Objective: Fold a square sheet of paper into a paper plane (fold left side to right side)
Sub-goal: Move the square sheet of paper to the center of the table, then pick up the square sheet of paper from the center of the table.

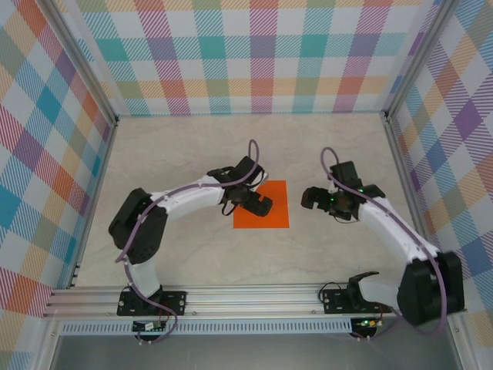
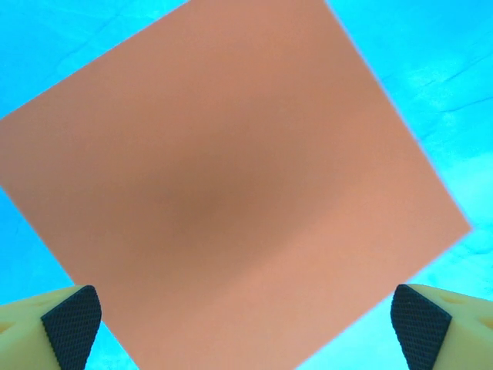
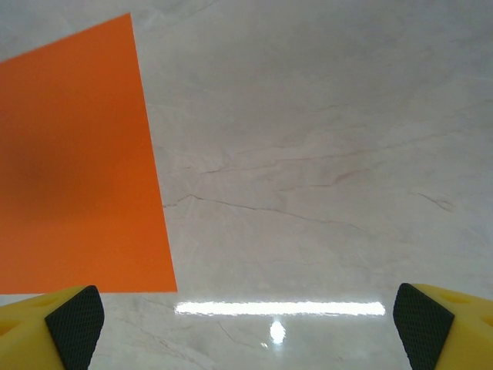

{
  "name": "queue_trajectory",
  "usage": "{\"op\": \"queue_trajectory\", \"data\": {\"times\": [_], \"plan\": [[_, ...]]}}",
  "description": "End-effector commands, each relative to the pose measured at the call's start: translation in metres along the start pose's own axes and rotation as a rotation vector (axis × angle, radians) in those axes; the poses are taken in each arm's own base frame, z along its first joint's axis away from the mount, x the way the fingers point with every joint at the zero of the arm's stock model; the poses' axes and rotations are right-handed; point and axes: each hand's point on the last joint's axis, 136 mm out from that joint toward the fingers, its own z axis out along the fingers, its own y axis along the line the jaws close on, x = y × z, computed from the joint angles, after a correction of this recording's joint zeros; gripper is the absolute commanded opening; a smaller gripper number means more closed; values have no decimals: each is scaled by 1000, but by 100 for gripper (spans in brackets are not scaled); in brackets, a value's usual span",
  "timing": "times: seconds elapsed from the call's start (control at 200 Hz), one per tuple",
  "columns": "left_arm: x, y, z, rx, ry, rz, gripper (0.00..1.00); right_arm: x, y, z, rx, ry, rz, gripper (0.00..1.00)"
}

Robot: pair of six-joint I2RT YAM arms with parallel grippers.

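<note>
The square sheet of paper (image 1: 274,217) is bright orange and lies flat on the pale marble-look table, with no crease visible. My left gripper (image 1: 260,203) hovers over the sheet's left half, open. In the left wrist view the sheet of paper (image 2: 231,177) spans the gap between my black-padded fingertips (image 2: 73,327), and nothing is pinched. My right gripper (image 1: 310,198) hangs open just right of the sheet, over bare table. The right wrist view has the sheet of paper (image 3: 77,162) at the left, outside the right gripper (image 3: 246,335).
Plaid walls (image 1: 262,54) close in the table (image 1: 185,146) at the back and both sides. An aluminium rail (image 1: 246,297) with the arm bases runs along the near edge. A bright light reflection (image 3: 277,309) lies on the table ahead of the right fingers.
</note>
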Motion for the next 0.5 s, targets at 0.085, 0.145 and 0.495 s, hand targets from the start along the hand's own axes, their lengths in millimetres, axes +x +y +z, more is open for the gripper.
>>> {"op": "queue_trajectory", "data": {"times": [0.085, 0.145, 0.495], "plan": [[20, -7, -2, 207, -60, -346, 96, -57, 58, 48, -1, -43, -95, 98], [23, -7, 2, 240, -65, -396, 96, -64, 69, 67, 10, -21, -115, 99], [42, -1, 28, 224, 14, -444, 93, -86, 108, 130, 66, 45, -192, 100]]}}
